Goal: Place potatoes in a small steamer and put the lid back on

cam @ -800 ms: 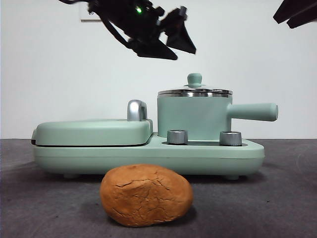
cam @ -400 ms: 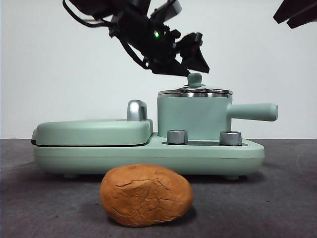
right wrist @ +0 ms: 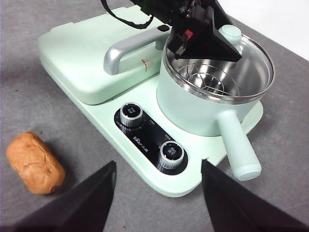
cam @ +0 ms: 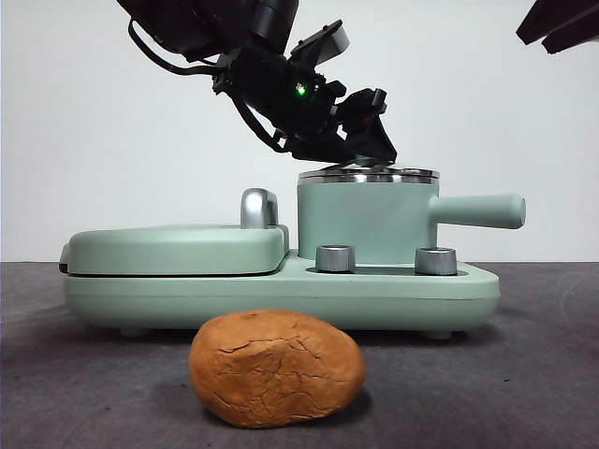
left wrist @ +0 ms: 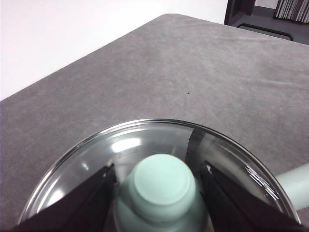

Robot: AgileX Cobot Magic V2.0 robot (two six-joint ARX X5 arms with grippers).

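Over the small steamer (cam: pixel 367 217), my left gripper (left wrist: pixel 157 186) sits with its two black jaws spread to either side of the lid's mint-green knob (left wrist: pixel 161 182), one jaw on each flank and a thin gap visible on both sides, so I am parted around the knob and not yet pinching it. The lid (left wrist: pixel 96 154) lies flat on the pot's steel rim, its clear glass showing bright reflections in my wrist view. My right gripper (right wrist: pixel 157 191) waits well away from the steamer, jaws wide apart and holding nothing.

By my judgement the task has barely begun: nothing is done yet. The lid has to come off first, then the potato goes in, then the lid goes back on.

Through the glass, the right wrist view shows only a steel steaming rack (right wrist: pixel 208 80) inside the steamer, with no food on it. The potato (cam: pixel 276 368) lies on the grey table (cam: pixel 524 374) in front of the mint-green cooker base (cam: pixel 281 295) that carries the steamer, apart from it. Beside the steamer, the flat grill cover (cam: pixel 173 248) with its chrome handle is shut.
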